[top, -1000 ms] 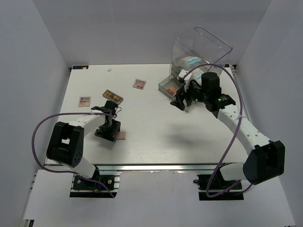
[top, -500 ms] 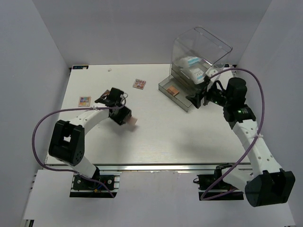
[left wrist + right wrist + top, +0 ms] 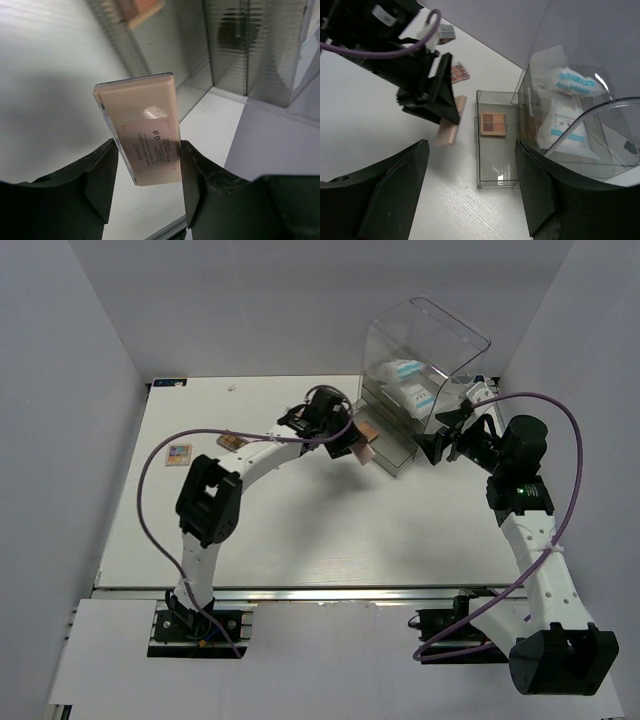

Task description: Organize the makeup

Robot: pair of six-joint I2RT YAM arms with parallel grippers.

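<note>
Top external view: since half a second ago the left arm point(image 3: 262, 445) has swung from the worktop's middle toward 1 o'clock. Its left hand point(image 3: 352, 445) now sits just beside the open drawer point(image 3: 395, 462) of the clear box point(image 3: 425, 350). The right arm point(image 3: 527, 530) has drawn back slightly toward 3 o'clock, and the right hand point(image 3: 437, 445) sits at the drawer's 3 o'clock side.

The left hand is clamped on the beige palette point(image 3: 142, 135), one finger on each long edge and the label side facing the wrist camera. The right hand's fingers point(image 3: 395, 190) stand wide apart with nothing between them.

The left arm cuts across the brown palette point(image 3: 231, 441) at 9 o'clock, so only its end shows. It hides the pink palette point(image 3: 457, 72) from above, though the right wrist camera sees that one. The square palette point(image 3: 493, 124) lies flat inside the drawer. Two pouches point(image 3: 565, 125) sit in the box, blurred by its curved wall. An orange palette point(image 3: 179, 453) lies alone at 9 o'clock.

The worktop point(image 3: 330, 530) is white with a faint grain. Pale walls enclose three sides, and a metal rail point(image 3: 330, 592) runs along the edge at 6 o'clock.
</note>
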